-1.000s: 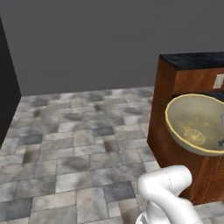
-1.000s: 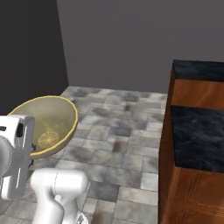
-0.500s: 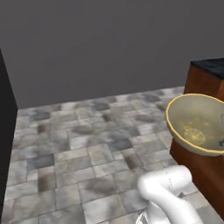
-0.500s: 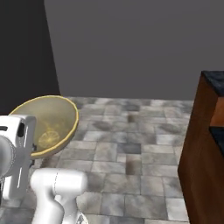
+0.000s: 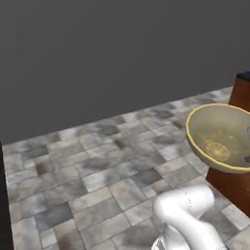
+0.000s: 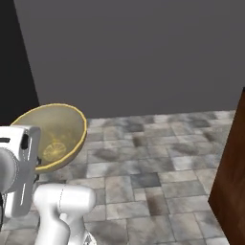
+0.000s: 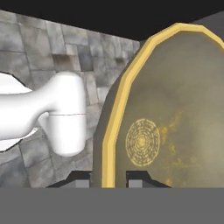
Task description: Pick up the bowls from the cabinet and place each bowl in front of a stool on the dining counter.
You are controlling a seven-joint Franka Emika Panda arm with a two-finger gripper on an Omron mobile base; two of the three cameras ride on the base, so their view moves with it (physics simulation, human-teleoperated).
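Olive-tan bowl [image 5: 222, 136] carried tilted above the tiled floor [image 5: 97, 180], fingers [image 7: 81, 180] clamped on its yellowish rim, one each side. Risk: thin edge grip; bowl may slip or swing into the counter's wood front [image 6: 232, 177] at right.

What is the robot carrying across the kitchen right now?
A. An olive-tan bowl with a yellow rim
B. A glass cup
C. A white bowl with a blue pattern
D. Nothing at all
A: the gripper is clamped on the yellow rim of the olive-tan bowl, which hangs tilted above the stone-tile floor.
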